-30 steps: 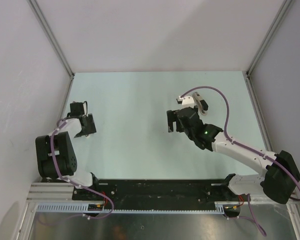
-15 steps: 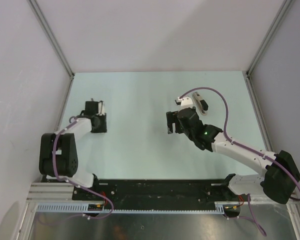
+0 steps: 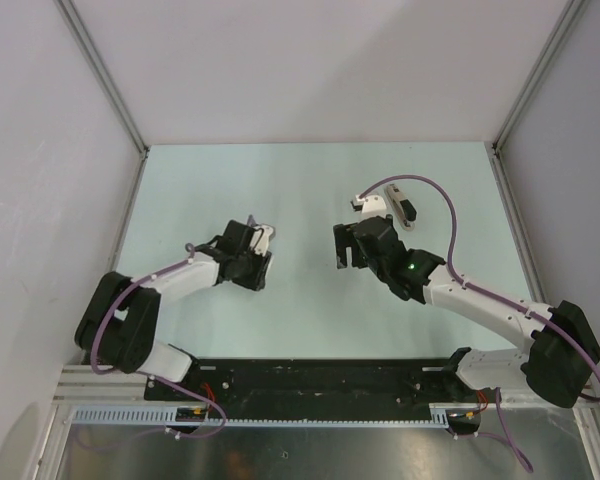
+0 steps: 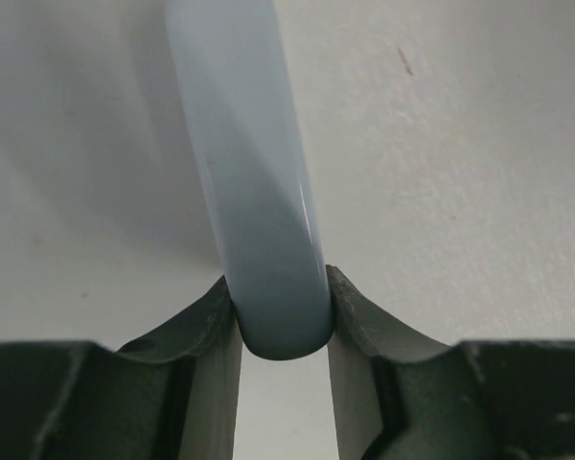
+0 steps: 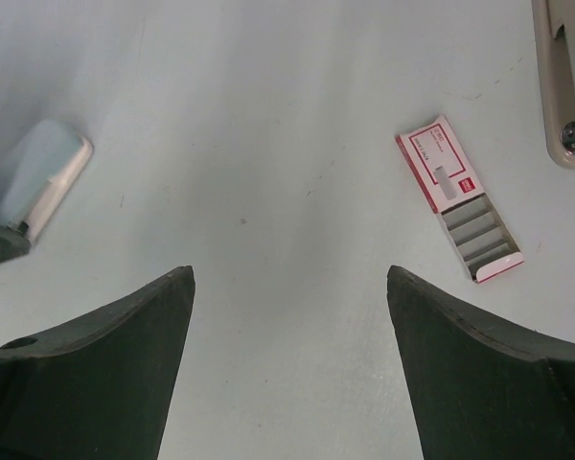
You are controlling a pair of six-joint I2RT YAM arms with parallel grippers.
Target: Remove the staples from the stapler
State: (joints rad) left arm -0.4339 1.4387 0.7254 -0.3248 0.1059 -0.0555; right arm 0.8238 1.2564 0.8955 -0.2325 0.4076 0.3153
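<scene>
Clamping a pale grey, round-ended plastic bar, the left gripper hangs mid-table; the right gripper holds its jaws wide apart, empty. Just beyond lies the beige stapler; its staples are hidden, so unloading looks unstarted.

Open table lies between small box, stapler and left tool gripping pale bar.
</scene>
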